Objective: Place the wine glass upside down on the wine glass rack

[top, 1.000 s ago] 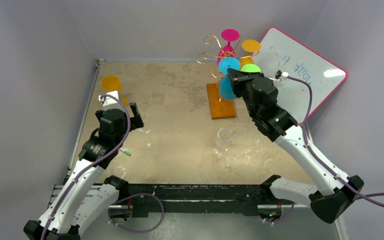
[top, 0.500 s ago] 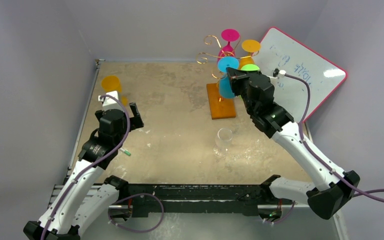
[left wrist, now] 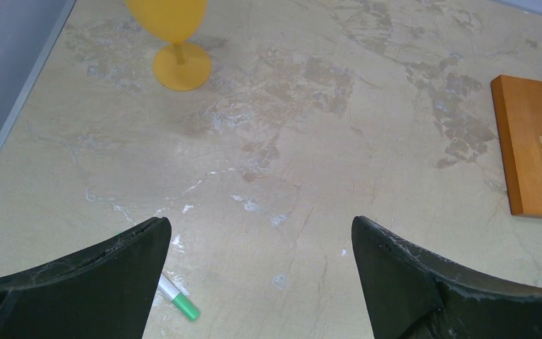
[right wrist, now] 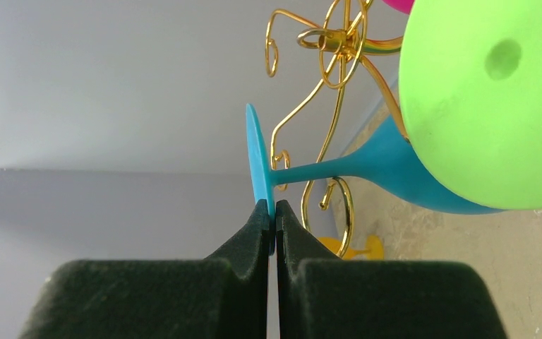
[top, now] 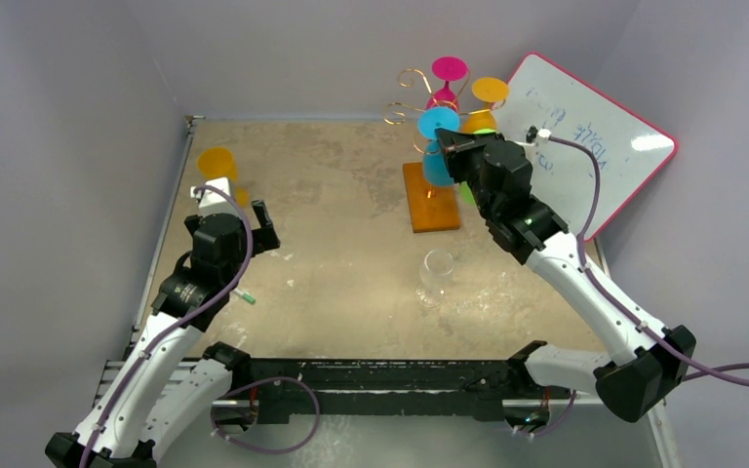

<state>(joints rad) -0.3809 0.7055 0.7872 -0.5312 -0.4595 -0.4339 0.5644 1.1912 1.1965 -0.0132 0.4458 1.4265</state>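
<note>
Both jaws of my right gripper (right wrist: 274, 215) are pinching the blue glass (right wrist: 395, 166) by its foot rim, holding it bowl-down beside the rack (top: 431, 205) at one o'clock for hooking, my left gripper (left wrist: 260, 224) hanging splayed, empty.

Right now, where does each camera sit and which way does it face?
Top: high behind the bases, looking down on the table; both arms show whole.
Left wrist: on the left arm, facing down and forward at the yellow glass; the open left tool frames the bottom.
Right wrist: on the right arm, facing sideways at the rack; the right tool pinches the blue glass by its foot.
Shared: top and left wrist both show the yellow glass and the rack's base.
</note>
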